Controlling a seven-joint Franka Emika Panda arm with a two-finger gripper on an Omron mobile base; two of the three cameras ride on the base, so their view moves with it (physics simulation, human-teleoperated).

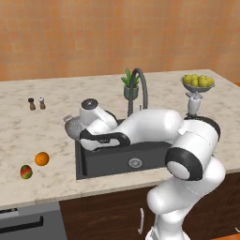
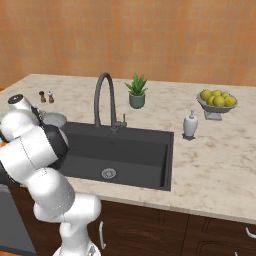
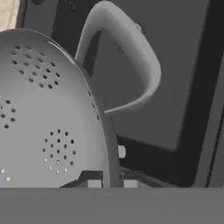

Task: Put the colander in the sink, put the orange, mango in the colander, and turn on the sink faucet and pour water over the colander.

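My gripper (image 3: 112,183) is shut on the rim of the colander (image 3: 43,109), a grey perforated metal bowl whose loop handle (image 3: 131,57) sticks out over the dark basin. The colander (image 1: 72,127) hangs tilted at the left rim of the black sink (image 1: 117,159), and my hand (image 1: 101,138) reaches it from the right. From the right base view, part of the colander (image 2: 52,119) shows behind my arm, beside the sink (image 2: 130,150). The orange (image 1: 42,159) and the mango (image 1: 26,172) lie on the counter left of the sink. Behind the basin stands the faucet (image 1: 139,89), also seen as the faucet (image 2: 105,95).
A potted plant (image 1: 131,86) stands behind the faucet. A soap dispenser (image 2: 190,125) and a fruit bowl (image 2: 216,100) of yellow-green fruits are right of the sink. Two small shakers (image 1: 36,103) sit at the back left. The counter's front edge runs close below the orange and mango.
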